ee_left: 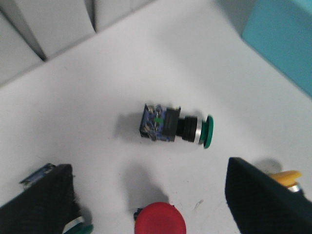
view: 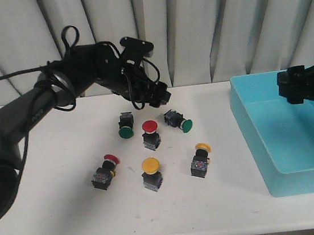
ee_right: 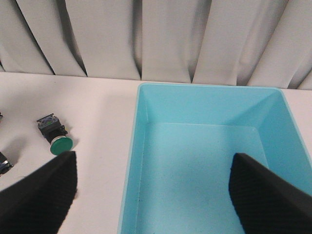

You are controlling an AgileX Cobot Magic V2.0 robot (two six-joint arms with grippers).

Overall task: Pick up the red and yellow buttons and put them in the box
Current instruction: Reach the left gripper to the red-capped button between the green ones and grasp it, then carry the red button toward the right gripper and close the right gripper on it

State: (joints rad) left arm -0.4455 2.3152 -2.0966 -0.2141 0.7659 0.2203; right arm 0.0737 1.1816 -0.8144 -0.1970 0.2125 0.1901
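Note:
Two red buttons (view: 150, 133) (view: 106, 171) and two yellow buttons (view: 151, 172) (view: 200, 158) stand on the white table. The turquoise box (view: 248, 119) is at the right and looks empty. My left gripper (view: 163, 96) hovers open above the back of the cluster. In the left wrist view its open fingers (ee_left: 44, 202) flank a red cap (ee_left: 160, 223), well above it, and a yellow cap (ee_left: 287, 176) peeks past the other finger. My right gripper (view: 288, 86) is open and empty above the box (ee_right: 209, 161).
Two green-capped buttons (view: 125, 125) (view: 178, 120) lie at the back of the cluster; one lies on its side in the left wrist view (ee_left: 175, 126) and also shows in the right wrist view (ee_right: 56, 136). A pleated curtain (view: 192, 27) hangs behind the table.

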